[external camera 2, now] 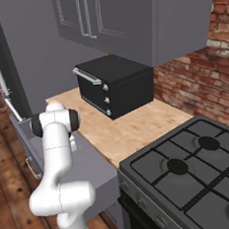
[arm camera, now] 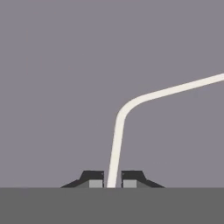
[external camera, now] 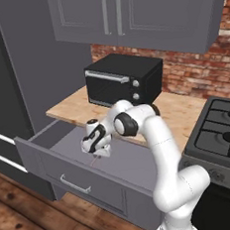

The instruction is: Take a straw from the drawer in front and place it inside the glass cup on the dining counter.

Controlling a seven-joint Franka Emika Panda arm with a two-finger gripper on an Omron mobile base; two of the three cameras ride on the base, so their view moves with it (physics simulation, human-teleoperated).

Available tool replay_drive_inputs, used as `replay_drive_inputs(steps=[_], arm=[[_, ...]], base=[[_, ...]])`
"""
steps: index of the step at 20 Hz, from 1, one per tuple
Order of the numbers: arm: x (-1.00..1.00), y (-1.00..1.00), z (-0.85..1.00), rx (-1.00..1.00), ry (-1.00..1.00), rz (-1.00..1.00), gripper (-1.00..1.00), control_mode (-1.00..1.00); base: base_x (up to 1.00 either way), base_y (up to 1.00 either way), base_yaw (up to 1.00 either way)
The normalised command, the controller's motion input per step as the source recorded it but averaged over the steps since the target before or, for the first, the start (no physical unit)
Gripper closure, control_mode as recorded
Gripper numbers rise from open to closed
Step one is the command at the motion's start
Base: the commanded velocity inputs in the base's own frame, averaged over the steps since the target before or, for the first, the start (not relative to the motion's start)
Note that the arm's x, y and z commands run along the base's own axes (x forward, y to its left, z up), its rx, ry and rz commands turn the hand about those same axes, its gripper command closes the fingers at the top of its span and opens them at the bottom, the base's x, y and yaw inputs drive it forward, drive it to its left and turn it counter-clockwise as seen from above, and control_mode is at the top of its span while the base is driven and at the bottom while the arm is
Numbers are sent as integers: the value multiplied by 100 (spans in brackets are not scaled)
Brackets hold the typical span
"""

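Observation:
The wide grey drawer (external camera: pixel 75 173) is pulled out under the wooden worktop, its silver bar handle (external camera: pixel 74 184) facing the room. My gripper (external camera: pixel 100 152) reaches down into it from above. In the hand view the pale straw (arm camera: pixel 117 135) rises from between the two dark fingertips (arm camera: pixel 92 177), then bends off to the right over the grey drawer floor (arm camera: pixel 52 87). The gripper (arm camera: pixel 112 181) is open around the straw, a pad on either side. A thin pinkish bit of straw (external camera: pixel 95 161) shows just under the hand. The glass cup and the dining counter are out of view.
A black toaster oven (external camera: pixel 123 79) stands on the light-wood worktop (external camera: pixel 74 110) behind the drawer. A gas stove (external camera: pixel 223 131) lies to the right, grey wall cabinets (external camera: pixel 127 11) hang overhead, and a tall dark unit (external camera: pixel 1 98) stands to the left.

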Motion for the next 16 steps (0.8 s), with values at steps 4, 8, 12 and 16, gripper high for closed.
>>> replay_drive_inputs(steps=[4, 8, 12, 16], arm=[[-4, 0, 100, 1, 0, -3, 100, -100], [-19, 0, 91, 9, 4, -10, 100, -100], [-46, 1, 38, 7, 8, -18, 100, -100], [-51, 6, 22, 1, 4, -17, 100, -100]], base=[[0, 0, 0], [0, 0, 0], [0, 0, 0], [0, 0, 0]])
